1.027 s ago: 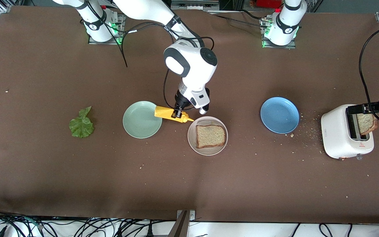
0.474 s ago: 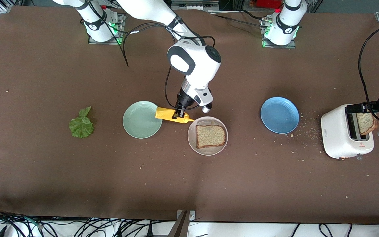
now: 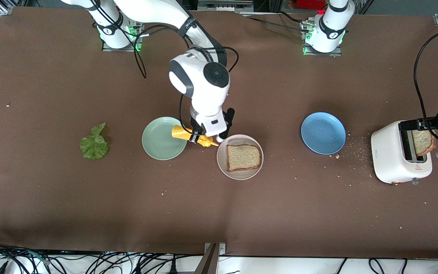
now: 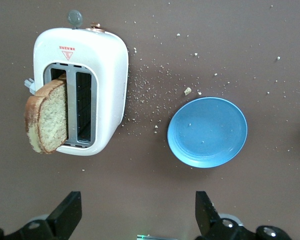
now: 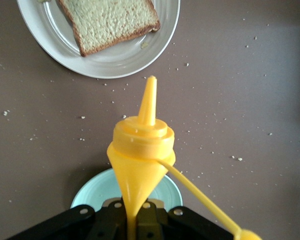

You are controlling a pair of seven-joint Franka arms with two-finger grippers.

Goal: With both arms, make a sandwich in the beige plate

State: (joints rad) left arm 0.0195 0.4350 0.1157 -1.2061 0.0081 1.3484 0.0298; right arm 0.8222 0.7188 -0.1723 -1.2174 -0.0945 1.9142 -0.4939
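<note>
As seen from the front camera: beige plate (image 3: 240, 176) mid-table, one bread slice (image 3: 243, 157) flat in it. Right gripper (image 3: 200, 139) at ten o'clock of that plate, pinching a yellow squeeze bottle (image 3: 183, 133), carried nearly level over the edge of the mint-green plate (image 3: 158, 140). Lettuce leaf (image 3: 94, 142) at nine o'clock, well apart. Blue plate (image 3: 323, 133) at two o'clock; toaster (image 3: 394, 160) at three o'clock, left gripper (image 3: 418, 125) over it.

Left wrist view: left gripper (image 4: 134, 220) spread wide, holding nothing. Second slice (image 4: 47, 117) tilted out of a toaster (image 4: 107, 60) slot; blue plate (image 4: 207, 132) beside.

Right wrist view: right gripper (image 5: 134, 214) clamped on the bottle (image 5: 139, 150), nozzle aimed toward the beige plate (image 5: 114, 65).

Handling, judged: bread likely light, soft, crumbly — best taken gently by the exposed crust. Lettuce likely limp and thin — best taken near the rib.
</note>
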